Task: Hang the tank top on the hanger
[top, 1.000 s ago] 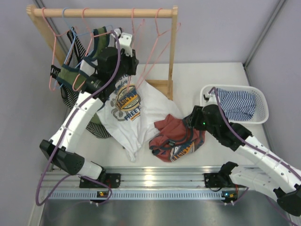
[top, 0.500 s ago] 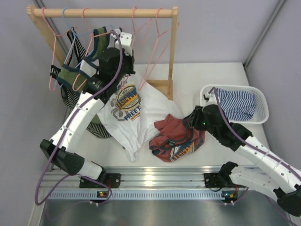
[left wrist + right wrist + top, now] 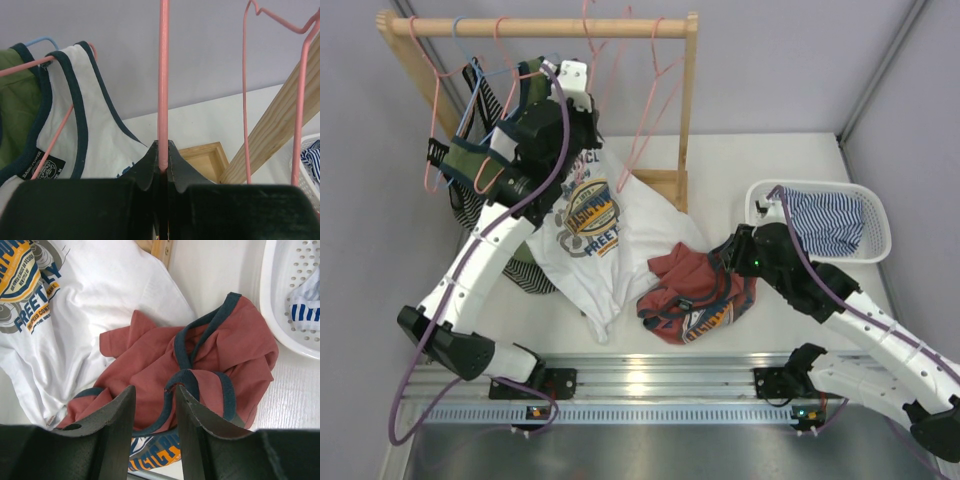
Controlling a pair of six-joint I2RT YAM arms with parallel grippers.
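The rust-red tank top (image 3: 695, 295) lies crumpled on the table, its navy trim and print showing; it also fills the right wrist view (image 3: 150, 360). My right gripper (image 3: 730, 255) hangs just above it, open (image 3: 154, 390), with a fold of navy trim below the fingertips. My left gripper (image 3: 588, 125) is up at the rack, shut (image 3: 163, 145) on the straight wire of a pink hanger (image 3: 163, 75). That hanger's hook (image 3: 588, 12) stands above the wooden rod.
A wooden rack (image 3: 688, 110) holds several more pink hangers (image 3: 655, 70), a light blue hanger (image 3: 470, 95) and a green garment (image 3: 470, 160). A white printed top (image 3: 610, 250) lies left of the tank top. A white basket (image 3: 875, 245) holds a striped garment (image 3: 825, 220).
My left gripper has risen and shifted a little left with the pink hanger, lifting its hook from rod level to above the rod. The right arm has barely moved.
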